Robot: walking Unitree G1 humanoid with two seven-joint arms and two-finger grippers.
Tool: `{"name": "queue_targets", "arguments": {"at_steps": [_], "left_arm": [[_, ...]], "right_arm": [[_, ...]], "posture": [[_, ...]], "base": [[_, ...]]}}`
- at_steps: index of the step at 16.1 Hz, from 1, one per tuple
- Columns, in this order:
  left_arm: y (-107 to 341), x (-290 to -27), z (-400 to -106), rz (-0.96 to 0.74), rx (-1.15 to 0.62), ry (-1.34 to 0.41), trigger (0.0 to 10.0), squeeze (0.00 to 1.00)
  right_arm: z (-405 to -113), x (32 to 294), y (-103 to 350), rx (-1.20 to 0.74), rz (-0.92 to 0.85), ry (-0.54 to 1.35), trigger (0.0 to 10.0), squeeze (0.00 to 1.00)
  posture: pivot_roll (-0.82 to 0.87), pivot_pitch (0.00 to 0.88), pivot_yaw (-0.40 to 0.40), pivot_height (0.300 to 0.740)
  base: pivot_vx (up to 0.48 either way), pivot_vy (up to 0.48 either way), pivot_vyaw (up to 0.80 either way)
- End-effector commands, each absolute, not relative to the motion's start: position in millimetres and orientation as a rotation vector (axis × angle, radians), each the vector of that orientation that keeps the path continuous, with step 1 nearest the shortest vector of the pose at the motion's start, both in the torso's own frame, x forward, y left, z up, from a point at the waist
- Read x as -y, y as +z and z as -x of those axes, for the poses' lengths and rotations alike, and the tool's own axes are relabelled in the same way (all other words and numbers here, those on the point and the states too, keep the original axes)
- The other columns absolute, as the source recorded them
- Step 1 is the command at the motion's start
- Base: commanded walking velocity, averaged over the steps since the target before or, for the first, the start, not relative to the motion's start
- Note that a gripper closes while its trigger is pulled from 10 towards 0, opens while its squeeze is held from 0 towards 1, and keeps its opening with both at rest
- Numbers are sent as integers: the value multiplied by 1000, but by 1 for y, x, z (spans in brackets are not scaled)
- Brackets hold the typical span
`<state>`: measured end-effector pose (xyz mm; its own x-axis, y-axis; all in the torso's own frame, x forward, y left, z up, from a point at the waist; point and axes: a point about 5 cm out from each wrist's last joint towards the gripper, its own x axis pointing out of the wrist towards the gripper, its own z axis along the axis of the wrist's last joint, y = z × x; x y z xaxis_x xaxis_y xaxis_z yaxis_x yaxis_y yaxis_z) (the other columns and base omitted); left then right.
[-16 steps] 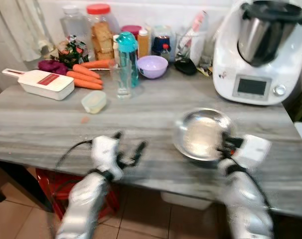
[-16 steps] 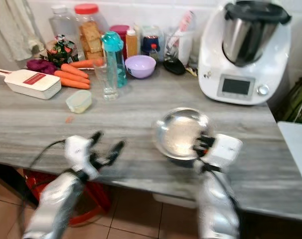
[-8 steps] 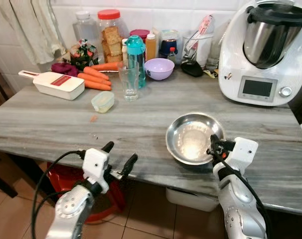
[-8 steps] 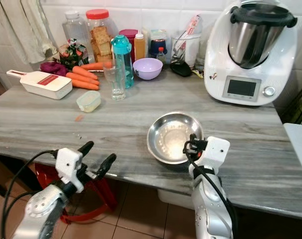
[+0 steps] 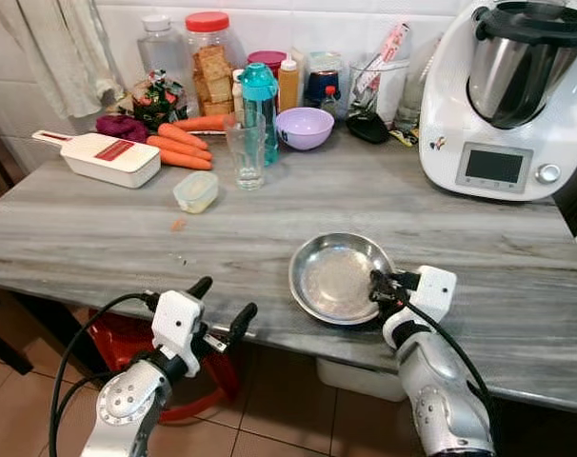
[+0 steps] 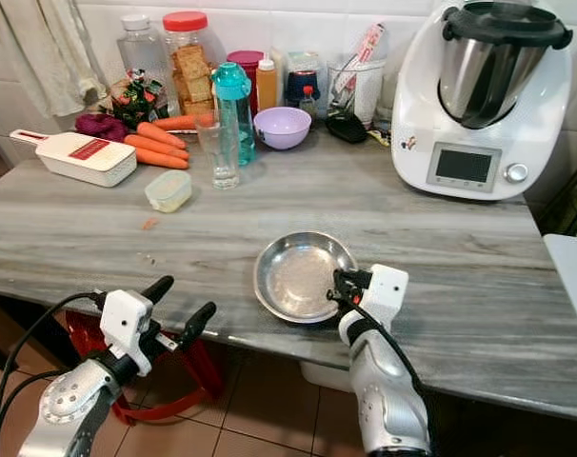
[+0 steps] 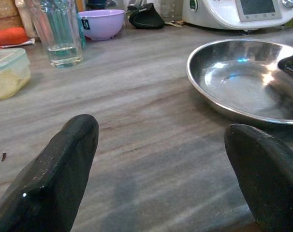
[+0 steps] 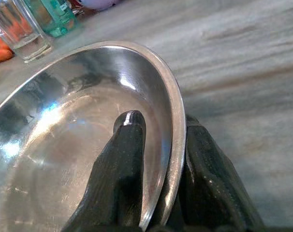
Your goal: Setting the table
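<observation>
— Looking through the left eye view first: what have you got?

— I see the grey marble-look table (image 5: 98,238) with my steel bowl (image 5: 336,278) sitting near the front edge. My right gripper (image 5: 378,286) is at the bowl's rim on its right side, fingers pinched onto it. My left gripper (image 5: 222,305) hovers just off the front edge, well apart from the bowl, fingers spread and holding nothing.

— And the back of the table?

— A white food processor (image 5: 503,100) at the far right, a purple bowl (image 5: 305,128), a drinking glass (image 5: 246,152) just in front of a teal bottle (image 5: 259,105), carrots (image 5: 179,146), a white slicer (image 5: 106,157) and a small lidded tub (image 5: 195,190).

— Right eye view?

— Same scene. The bowl is held tilted, between me and the food processor, with the right gripper clamped at its rim.

— Left wrist view?

— I'm looking low across the tabletop between my two black fingers (image 7: 59,179), set wide apart with bare table between them. The bowl lies ahead to one side; glass, tub and purple bowl stand beyond.

— Right wrist view?

— Close on the rim. One finger (image 8: 120,169) lies inside the bowl against its shiny wall, the other outside it, the rim squeezed between them. Glass and teal bottle show past the far rim.
</observation>
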<state>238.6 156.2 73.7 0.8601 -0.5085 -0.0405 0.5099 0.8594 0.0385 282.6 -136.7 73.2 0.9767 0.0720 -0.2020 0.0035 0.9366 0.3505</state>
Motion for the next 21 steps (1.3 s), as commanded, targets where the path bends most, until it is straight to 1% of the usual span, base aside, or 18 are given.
{"name": "queue_targets", "arguments": {"at_steps": [1, 3, 5, 7, 8, 9, 12, 16, 19, 21], "left_arm": [[78, -154, -238, -58, -5, -546, 10000, 0], [79, -154, -238, -56, -5, -545, 10000, 0], [79, -153, -239, -52, -4, -547, 10000, 0], [79, -152, -239, -49, -3, -551, 10000, 0], [79, -152, -240, -49, -3, -555, 10000, 0], [79, -152, -240, -50, -3, -554, 10000, 0], [79, -151, -241, -50, -2, -551, 10000, 0], [80, -148, -241, -42, -5, -569, 10000, 0], [81, -146, -241, -26, -5, -602, 10000, 0], [81, -146, -240, -23, -4, -601, 10000, 0]], "right_arm": [[-282, 132, 68, -254, -363, 26, 10000, 0], [-281, 127, 63, -284, -388, 42, 10000, 0], [-282, 123, 60, -305, -407, 60, 10000, 125], [-286, 118, 61, -317, -427, 79, 10000, 90], [-287, 114, 63, -321, -435, 100, 10000, 114], [-287, 111, 65, -315, -448, 117, 10000, 1000], [-288, 107, 64, -327, -473, 143, 10000, 1000], [-299, 99, 71, -300, -469, 159, 10000, 1000], [-309, 86, 79, -263, -459, 191, 10000, 1000], [-311, 83, 80, -258, -459, 201, 10000, 1000]], "posture": [[29, 0, 18, 740], [29, 0, 18, 740], [25, 0, 25, 740], [25, 0, 25, 740], [25, 0, 25, 740], [25, 0, 25, 740], [25, 0, 25, 740], [19, 0, 34, 740], [24, 0, 30, 740], [30, 0, 25, 740]], "base": [[0, 0, 0], [0, 0, 0], [0, 0, 0], [0, 0, 0], [0, 0, 0], [0, 0, 0], [0, 0, 0], [0, 0, 0], [0, 0, 0], [0, 0, 0]]}}
